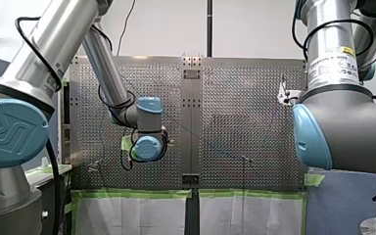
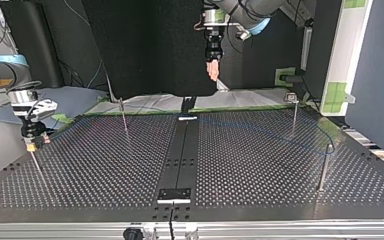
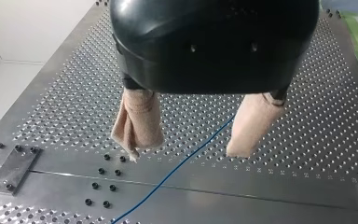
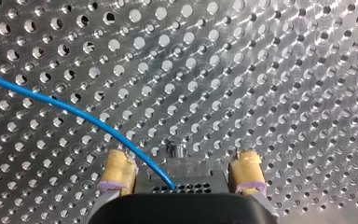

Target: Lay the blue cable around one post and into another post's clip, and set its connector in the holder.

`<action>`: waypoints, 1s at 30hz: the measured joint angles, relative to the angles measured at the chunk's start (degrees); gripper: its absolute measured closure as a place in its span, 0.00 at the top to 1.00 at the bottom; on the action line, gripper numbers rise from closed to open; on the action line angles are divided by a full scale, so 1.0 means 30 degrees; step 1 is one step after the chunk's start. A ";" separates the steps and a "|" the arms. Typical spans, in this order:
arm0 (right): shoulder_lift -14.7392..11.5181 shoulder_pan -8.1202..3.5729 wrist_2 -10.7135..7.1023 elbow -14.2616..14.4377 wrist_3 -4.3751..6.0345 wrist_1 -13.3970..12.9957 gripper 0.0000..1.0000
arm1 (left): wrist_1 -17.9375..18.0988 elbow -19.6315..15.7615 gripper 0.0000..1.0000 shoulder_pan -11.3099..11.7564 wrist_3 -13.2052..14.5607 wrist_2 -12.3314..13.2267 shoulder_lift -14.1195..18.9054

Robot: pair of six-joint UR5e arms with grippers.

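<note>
My left gripper [image 3: 186, 151] hangs over the counter [image 3: 303, 116]. Its beige-wrapped fingers [image 3: 137, 123] are spread wide and have hold of nothing. The blue cable [image 3: 168, 175] is strung above the counter and passes under the gap between the fingers. In the top view this gripper is at 12 o'clock, well above the counter.

My right gripper [image 4: 182, 170] is at 9 o'clock in the top view, low and just above a thin post [image 2: 36, 165]. In the right wrist view its yellow pads [image 4: 116, 169] are also wide apart and clamp the block at the cable's end. The cable comes in between them, passes just beside one pad and ends at a dark perforated block [image 4: 189, 187] against the gripper's body. I cannot tell whether that block is the connector.

In the top view the cable is faint. It runs from the centre strip [image 2: 182, 150] near 12 o'clock out toward 3 o'clock and bends at the top of a second post [image 2: 323, 167]. I cannot tell whether it touches that post. A third post [image 2: 293, 112], with a small block on top, stands at 2 o'clock, and a fourth post [image 2: 124, 117] stands at 11 o'clock. A dark plate [image 2: 175, 194] sits on the strip at 6 o'clock.
</note>
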 joint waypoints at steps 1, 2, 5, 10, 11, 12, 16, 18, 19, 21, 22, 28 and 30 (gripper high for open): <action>0.0001 0.0003 -0.0019 0.0001 -0.0027 0.0005 1.00 | 0.0000 0.0000 1.00 0.0000 -0.0001 0.0000 0.0000; 0.0001 0.0006 -0.0036 -0.0001 -0.0061 0.0011 1.00 | -0.0001 0.0000 1.00 0.0000 -0.0004 0.0001 0.0000; 0.0001 0.0011 -0.0061 0.0003 -0.0124 0.0035 1.00 | -0.0019 -0.0001 1.00 0.0000 -0.0011 0.0000 0.0000; 0.0001 0.0009 -0.0247 0.0004 -0.0220 0.0049 1.00 | -0.0054 -0.0001 1.00 0.0000 -0.0013 0.0001 0.0002; 0.0001 0.0011 -0.0313 0.0002 -0.0237 0.0049 1.00 | -0.0055 0.0000 1.00 0.0001 -0.0016 0.0001 0.0001; 0.0001 0.0011 -0.0349 0.0001 -0.0253 0.0052 1.00 | -0.0053 0.0000 1.00 0.0000 -0.0019 0.0000 0.0004; 0.0002 0.0013 -0.0435 0.0005 -0.0334 0.0045 1.00 | -0.0036 0.0000 1.00 0.0000 -0.0027 0.0001 0.0018; 0.0001 0.0015 -0.0504 0.0008 -0.0357 0.0039 1.00 | -0.0033 0.0000 1.00 0.0000 -0.0029 0.0000 0.0014; 0.0000 0.0016 -0.0545 0.0005 -0.0367 0.0040 1.00 | -0.0037 0.0000 1.00 0.0000 -0.0029 0.0001 0.0011; 0.0001 0.0021 -0.0654 0.0005 -0.0387 0.0044 1.00 | -0.0047 -0.0001 1.00 0.0000 -0.0029 0.0000 0.0007; 0.0001 0.0024 -0.0686 0.0007 -0.0402 0.0047 1.00 | -0.0049 0.0000 1.00 0.0000 -0.0029 0.0001 0.0010; 0.0001 0.0054 -0.0807 0.0002 -0.0506 0.0052 1.00 | -0.0074 -0.0003 1.00 0.0009 0.0008 0.0001 0.0005; 0.0000 0.0064 -0.0886 0.0002 -0.0544 0.0054 1.00 | -0.0080 -0.0014 1.00 0.0019 0.0019 0.0001 0.0010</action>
